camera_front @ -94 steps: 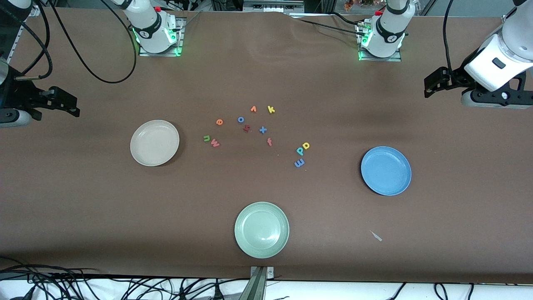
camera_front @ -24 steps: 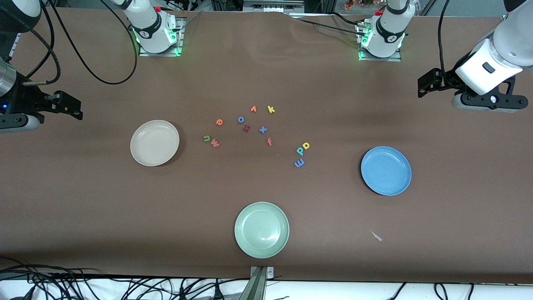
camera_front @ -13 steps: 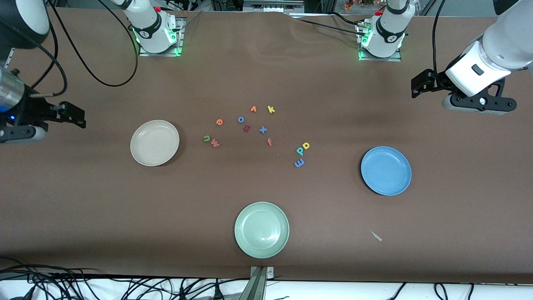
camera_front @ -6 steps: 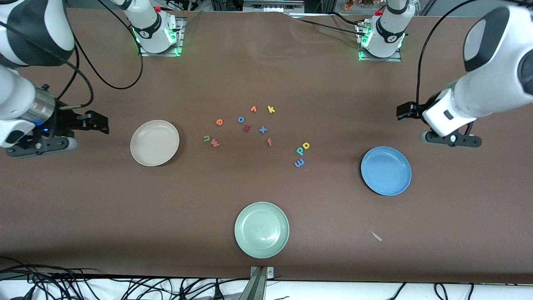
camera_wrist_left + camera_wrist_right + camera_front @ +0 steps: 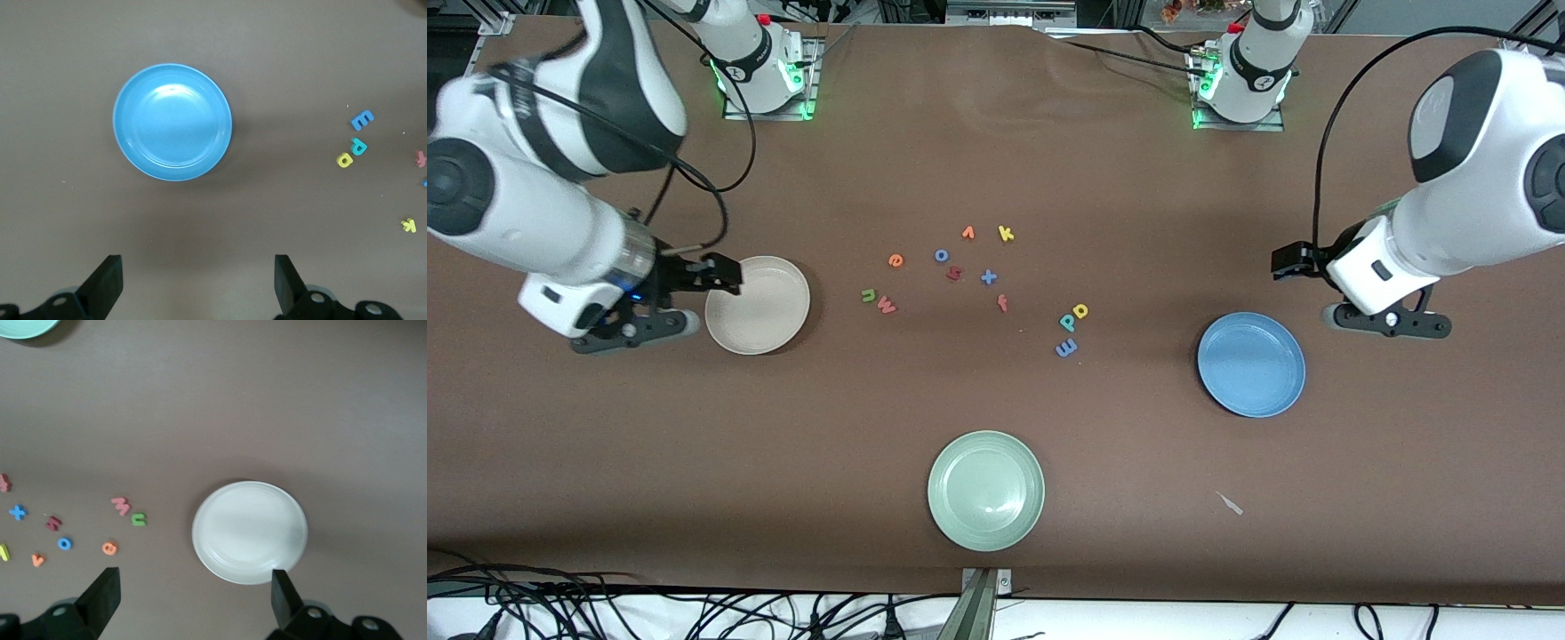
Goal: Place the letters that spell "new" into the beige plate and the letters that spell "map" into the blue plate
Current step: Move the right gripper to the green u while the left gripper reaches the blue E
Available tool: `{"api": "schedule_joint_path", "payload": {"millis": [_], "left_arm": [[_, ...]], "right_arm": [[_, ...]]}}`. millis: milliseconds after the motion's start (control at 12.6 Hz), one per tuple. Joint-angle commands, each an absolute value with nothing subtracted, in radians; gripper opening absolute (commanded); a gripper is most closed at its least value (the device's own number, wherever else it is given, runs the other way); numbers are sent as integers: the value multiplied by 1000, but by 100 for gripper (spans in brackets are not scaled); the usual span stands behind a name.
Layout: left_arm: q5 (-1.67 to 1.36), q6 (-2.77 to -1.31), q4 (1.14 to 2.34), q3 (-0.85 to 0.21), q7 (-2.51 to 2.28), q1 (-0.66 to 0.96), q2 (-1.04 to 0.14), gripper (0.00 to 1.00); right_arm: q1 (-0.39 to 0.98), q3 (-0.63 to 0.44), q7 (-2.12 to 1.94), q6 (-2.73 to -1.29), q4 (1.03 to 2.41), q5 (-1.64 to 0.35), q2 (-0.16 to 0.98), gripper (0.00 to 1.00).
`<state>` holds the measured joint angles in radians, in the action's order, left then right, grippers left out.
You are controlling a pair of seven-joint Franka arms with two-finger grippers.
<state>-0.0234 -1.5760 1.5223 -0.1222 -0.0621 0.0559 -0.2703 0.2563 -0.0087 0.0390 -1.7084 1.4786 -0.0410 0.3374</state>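
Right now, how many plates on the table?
3. The beige plate lies at the right arm's end, the blue plate at the left arm's end, and the pale green plate between them, nearest the front camera. None looks hidden.

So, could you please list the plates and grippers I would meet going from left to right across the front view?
right gripper → beige plate → pale green plate → blue plate → left gripper
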Motion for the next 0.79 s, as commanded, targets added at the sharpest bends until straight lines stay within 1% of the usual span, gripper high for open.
{"api": "schedule_joint_path", "payload": {"millis": [0,158,237,316,395,475,554,712], "left_arm": [[-49,-1592,1500,-126,-40,81,-308,100],[-48,-1595,1500,-127,-35,78,-316,100],[-49,-1595,1500,-127,-20,78,-321,100],[-51,-1595,1497,-129,-14,81,-318,100],[-51,-1595,1476,-133,-12,86,-324,100],[-51,-1601,1467,-156,-6,92,-353,100],[-46,-1626,1462,-185,-5,101,-368,100],[-45,-1722,1462,-205,-3,152,-431,100]], "right_arm": [[316,-14,118,-1764,1499,-58,367,100],[354,-14,158,-1834,1572,-57,367,100],[374,-12,187,-1894,1633,-57,354,100],[388,-6,216,-1973,1720,-55,327,100],[394,29,242,-2049,1809,-54,302,100],[394,55,267,-2133,1909,-51,276,100],[394,78,294,-2219,2001,-48,250,100],[391,112,322,-2346,2139,-38,219,100]]}}
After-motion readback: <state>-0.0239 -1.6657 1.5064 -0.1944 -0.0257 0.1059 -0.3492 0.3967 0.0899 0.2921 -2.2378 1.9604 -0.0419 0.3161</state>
